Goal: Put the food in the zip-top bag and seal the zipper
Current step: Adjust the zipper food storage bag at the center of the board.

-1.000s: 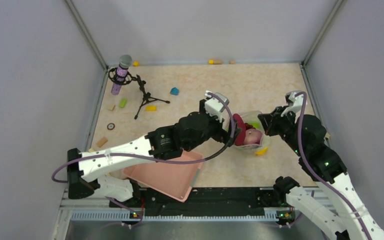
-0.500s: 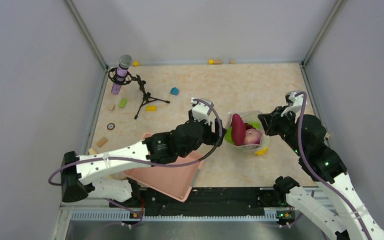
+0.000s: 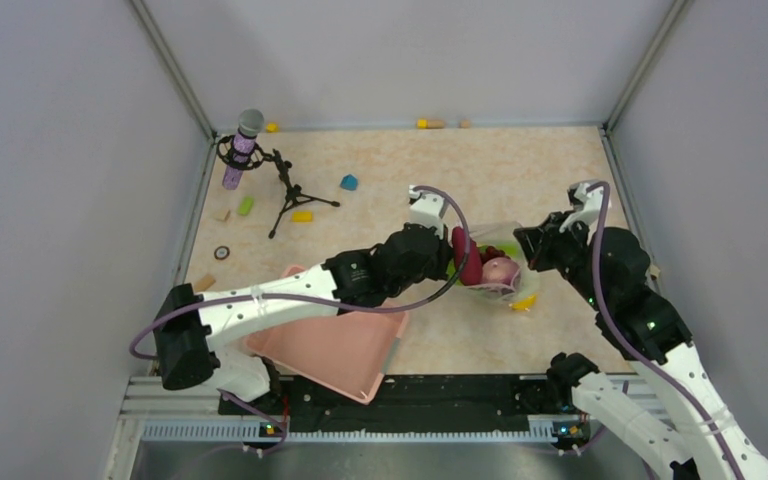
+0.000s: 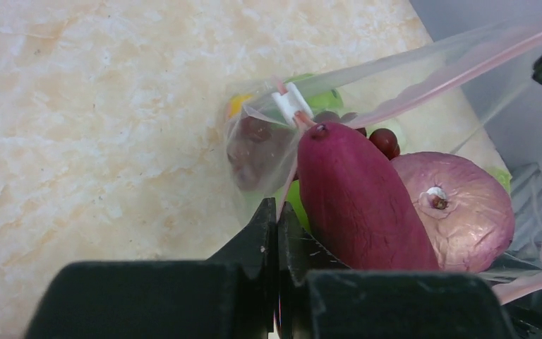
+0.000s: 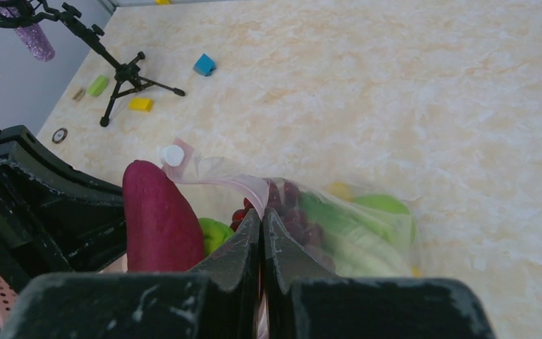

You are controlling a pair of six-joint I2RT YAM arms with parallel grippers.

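You are near the end of the filling but not yet at the sealing. The zip-top bag lies on the tabletop, at about 3 o'clock from its centre, and it already holds the purple onion, the dark grapes and some green pieces. The sweet potato is only partly in: its blunt end stands out of the mouth at the bag's 9 o'clock side. One yellow piece shows at the bag's 5 o'clock corner; I cannot tell if it is inside or beside the film. The zipper gapes, its two pink lips well apart, and the white slider sits at one end. The left pincer is closed tight, it seems on the near lip of the bag; the right pincer is closed on the opposite lip at 3 o'clock. The film looks thin, crinkled and stretched between them. I judge that the potato must go deeper before the lips can meet.
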